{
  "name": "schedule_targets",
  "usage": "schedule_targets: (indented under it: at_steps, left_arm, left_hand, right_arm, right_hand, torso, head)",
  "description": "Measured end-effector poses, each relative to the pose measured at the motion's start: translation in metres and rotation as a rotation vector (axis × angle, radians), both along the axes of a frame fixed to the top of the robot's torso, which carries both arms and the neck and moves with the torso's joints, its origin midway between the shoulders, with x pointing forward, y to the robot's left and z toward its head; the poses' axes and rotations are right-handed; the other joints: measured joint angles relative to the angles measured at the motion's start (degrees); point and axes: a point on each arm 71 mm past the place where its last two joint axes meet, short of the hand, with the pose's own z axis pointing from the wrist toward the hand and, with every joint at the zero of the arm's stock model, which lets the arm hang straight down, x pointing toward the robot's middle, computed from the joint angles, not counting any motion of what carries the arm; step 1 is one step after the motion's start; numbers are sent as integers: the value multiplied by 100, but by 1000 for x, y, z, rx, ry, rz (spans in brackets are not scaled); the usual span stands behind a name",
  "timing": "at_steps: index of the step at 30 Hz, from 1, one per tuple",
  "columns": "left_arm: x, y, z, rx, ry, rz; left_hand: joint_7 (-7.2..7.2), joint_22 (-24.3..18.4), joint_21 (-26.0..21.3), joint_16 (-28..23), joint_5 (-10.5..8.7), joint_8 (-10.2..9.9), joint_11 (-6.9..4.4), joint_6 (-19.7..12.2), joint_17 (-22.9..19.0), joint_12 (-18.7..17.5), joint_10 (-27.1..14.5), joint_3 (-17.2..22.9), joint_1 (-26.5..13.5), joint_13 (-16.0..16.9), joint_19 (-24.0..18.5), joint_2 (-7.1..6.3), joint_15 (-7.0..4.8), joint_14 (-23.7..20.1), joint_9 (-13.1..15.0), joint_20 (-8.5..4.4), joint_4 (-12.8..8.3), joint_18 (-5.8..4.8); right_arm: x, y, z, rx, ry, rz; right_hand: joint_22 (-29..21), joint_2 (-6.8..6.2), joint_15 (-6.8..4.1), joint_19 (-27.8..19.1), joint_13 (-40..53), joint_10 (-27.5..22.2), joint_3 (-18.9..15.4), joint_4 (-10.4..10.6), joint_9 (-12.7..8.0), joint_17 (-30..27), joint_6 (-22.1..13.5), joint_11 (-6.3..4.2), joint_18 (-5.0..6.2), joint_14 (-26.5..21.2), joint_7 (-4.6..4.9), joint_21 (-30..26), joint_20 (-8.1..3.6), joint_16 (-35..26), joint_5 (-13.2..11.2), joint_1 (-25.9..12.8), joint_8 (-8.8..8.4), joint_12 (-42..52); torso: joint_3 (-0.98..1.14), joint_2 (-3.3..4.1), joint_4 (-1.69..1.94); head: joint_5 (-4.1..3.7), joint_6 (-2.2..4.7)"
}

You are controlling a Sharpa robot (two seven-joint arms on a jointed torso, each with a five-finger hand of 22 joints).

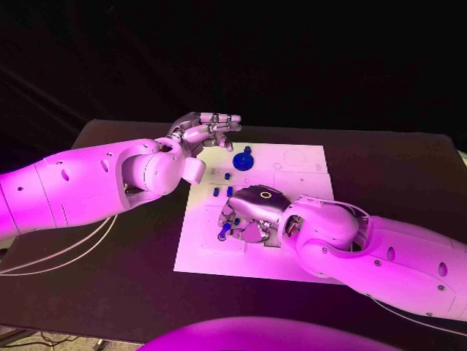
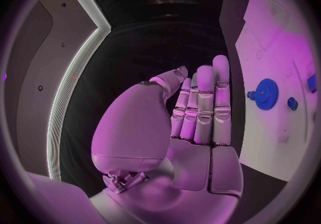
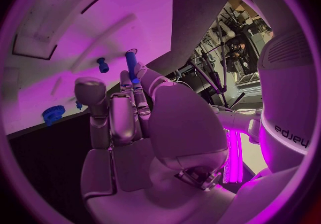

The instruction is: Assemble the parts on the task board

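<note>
Nearest the head camera, the right hand [image 1: 252, 213] lies low over the middle of the white task board [image 1: 302, 259], its arm reaching in from about four o'clock. From the right wrist camera its fingers [image 3: 122, 114] stand close together, and a slim blue peg [image 3: 131, 65] rises at their tips; it looks pinched there, though the contact itself is hidden behind the fingers. From the head camera a blue peg [image 1: 225, 231] also shows at the left side of that hand.

On the task board, at roughly twelve o'clock from the right hand, a blue gear [image 1: 243, 160] lies flat near the far edge, with a small blue knob [image 2: 292, 103] just beside it in the left wrist view. Three short blue pins [image 1: 222, 192] stand between the gear and the right hand.

At about eleven o'clock the left hand [image 1: 205, 131] hangs above the counter [image 1: 402, 157] at the board's far left corner, touching nothing. Its fingers [image 2: 204, 106] are straight and pressed side by side, the thumb folded in beside them, the palm empty.
</note>
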Motion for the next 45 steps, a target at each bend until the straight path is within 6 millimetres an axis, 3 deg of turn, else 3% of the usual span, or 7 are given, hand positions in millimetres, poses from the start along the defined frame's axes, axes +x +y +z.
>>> schedule_targets:
  at_steps: [23,26,29,31,33,39,45]
  left_arm:
    - [0,1,0,0,0,0]
    - [0,1,0,0,0,0]
    - [0,1,0,0,0,0]
    - [0,1,0,0,0,0]
    - [0,1,0,1,0,0]
    - [0,1,0,1,0,1]
    - [0,3,0,2,1,4]
  left_hand:
    - [0,1,0,0,0,25,0,0,-8,33,0,0,0,0,0,0,0,0,0,0,0,0]
    - [0,1,0,0,0,25,0,0,-8,33,0,0,0,0,0,0,0,0,0,0,0,0]
    - [0,1,0,0,0,24,0,0,-8,33,0,0,0,0,0,0,0,0,0,0,0,0]
    - [0,1,0,0,0,24,0,0,-8,33,0,0,0,0,0,0,0,0,0,0,0,0]
    - [0,1,0,0,0,24,0,0,-8,33,0,0,0,0,0,0,0,0,0,0,0,0]
    - [0,1,0,0,0,24,0,0,-8,33,0,0,0,0,0,0,0,0,0,0,0,0]
    - [0,1,0,0,0,23,0,0,-7,33,0,0,0,0,0,0,0,0,0,0,0,0]
  right_arm:
    - [-4,9,-4,-46,-13,23]
    - [-5,10,-5,-49,-12,26]
    - [-6,11,-7,-53,-8,29]
    - [-5,11,-8,-54,-7,29]
    - [-5,10,-8,-51,-8,28]
    - [-4,2,-5,-19,-21,11]
    - [-3,-25,4,49,-40,-38]
  right_hand:
    - [-44,-15,25,-30,2,-4,30,-2,6,-22,-71,4,0,22,46,0,30,0,-14,-15,-31,-61]
    - [-319,-242,159,-165,0,-408,23,67,-70,-132,-427,103,-1,11,130,-169,113,-56,251,-245,-165,-266]
    - [-804,-506,185,-414,-13,-922,-232,96,-240,-485,-1037,215,0,1,85,-497,180,-307,325,-509,-183,-483]
    - [-978,-589,238,-496,-10,-1178,-426,123,-269,-589,-1308,269,4,10,71,-626,227,-385,325,-591,-183,-532]
    - [-1098,-590,276,-535,-2,-1378,-594,131,-270,-643,-1494,311,91,-28,29,-713,266,-406,325,-592,-183,-532]
    - [-1170,-592,278,-535,23,-1548,-909,126,-260,-681,-1626,337,90,-30,50,-756,267,-410,340,-595,-183,-417]
    - [-1051,-387,276,-435,67,-1230,-1048,78,-227,-681,-1342,247,91,-28,123,-696,253,-410,467,-393,-141,-19]
  torso:
    - [-1,-2,-2]
    - [-1,-3,-4]
    - [-3,-4,-4]
    - [-3,-4,-4]
    - [-2,-4,-4]
    - [0,-4,-4]
    - [4,-9,-12]
  head:
    - [13,-39]
    - [15,-40]
    - [15,-40]
    - [15,-40]
    - [14,-40]
    - [2,-33]
    - [-25,-4]
